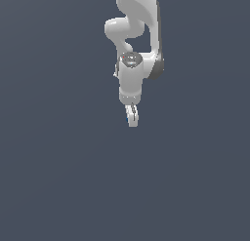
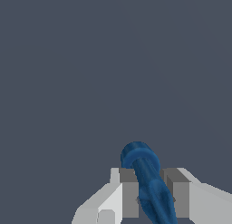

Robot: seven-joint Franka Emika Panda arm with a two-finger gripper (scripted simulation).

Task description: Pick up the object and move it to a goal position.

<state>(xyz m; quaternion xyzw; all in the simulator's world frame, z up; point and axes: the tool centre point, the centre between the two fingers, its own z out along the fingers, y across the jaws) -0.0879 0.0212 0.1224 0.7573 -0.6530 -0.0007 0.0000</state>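
The object (image 2: 144, 173) is a dark blue, elongated rounded piece, and it sits clamped between my two white fingers in the wrist view, its rounded end sticking out past the grey pads (image 2: 130, 191). My gripper (image 2: 152, 196) is shut on it. In the exterior view the white arm hangs down from above with the gripper (image 1: 132, 119) at its lower end; a thin sliver of blue shows between the fingers there, the object (image 1: 130, 119) mostly hidden by them.
A plain dark grey-blue surface (image 1: 58, 176) fills both views around the arm. No other things show.
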